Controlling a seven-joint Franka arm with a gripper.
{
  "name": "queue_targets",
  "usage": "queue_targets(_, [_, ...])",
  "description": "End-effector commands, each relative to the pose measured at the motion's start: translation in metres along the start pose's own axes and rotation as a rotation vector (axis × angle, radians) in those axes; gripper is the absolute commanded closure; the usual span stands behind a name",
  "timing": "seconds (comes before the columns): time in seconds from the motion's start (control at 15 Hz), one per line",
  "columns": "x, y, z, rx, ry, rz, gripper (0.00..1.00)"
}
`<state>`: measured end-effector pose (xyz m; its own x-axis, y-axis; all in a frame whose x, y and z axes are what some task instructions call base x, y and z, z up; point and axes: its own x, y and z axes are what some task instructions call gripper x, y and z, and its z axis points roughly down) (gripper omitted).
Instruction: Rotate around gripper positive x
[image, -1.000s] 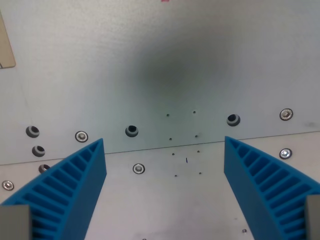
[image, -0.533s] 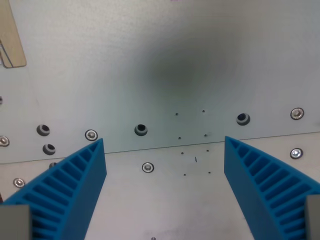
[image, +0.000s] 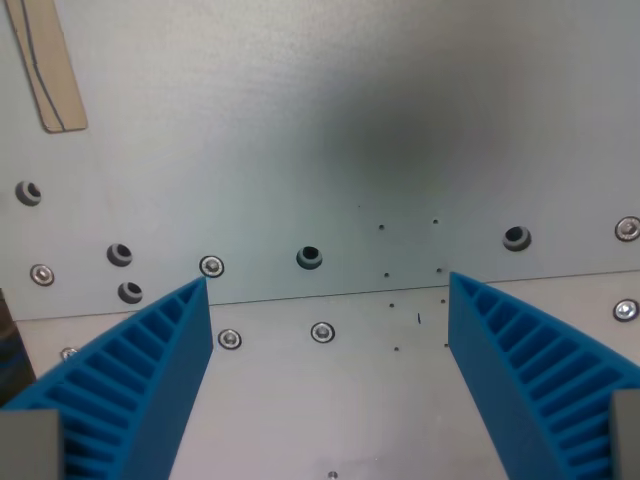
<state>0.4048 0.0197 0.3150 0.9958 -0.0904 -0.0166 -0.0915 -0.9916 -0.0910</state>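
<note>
My gripper is open and empty. Its two blue ribbed fingers stand wide apart at the lower corners of the wrist view. Below them lies a grey metal plate with a seam running across it. Nothing lies between the fingers.
The plate carries several screws and round holes, plus small pin holes near the wrist view's right of centre. A tan wooden strip lies at the upper left. A dark edge shows at the far left.
The whole scene has shifted to the wrist view's right, so the camera has moved. More of the wooden strip and more holes show at the left. The fingers stay open as before.
</note>
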Motion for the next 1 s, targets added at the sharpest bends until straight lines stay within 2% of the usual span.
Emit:
queue_targets(0.07, [-0.0004, 0.0048, -0.0020, 0.185, 0.008, -0.017, 0.00])
queue_targets(1.0, [-0.0004, 0.0048, -0.0020, 0.349, 0.007, -0.018, 0.00])
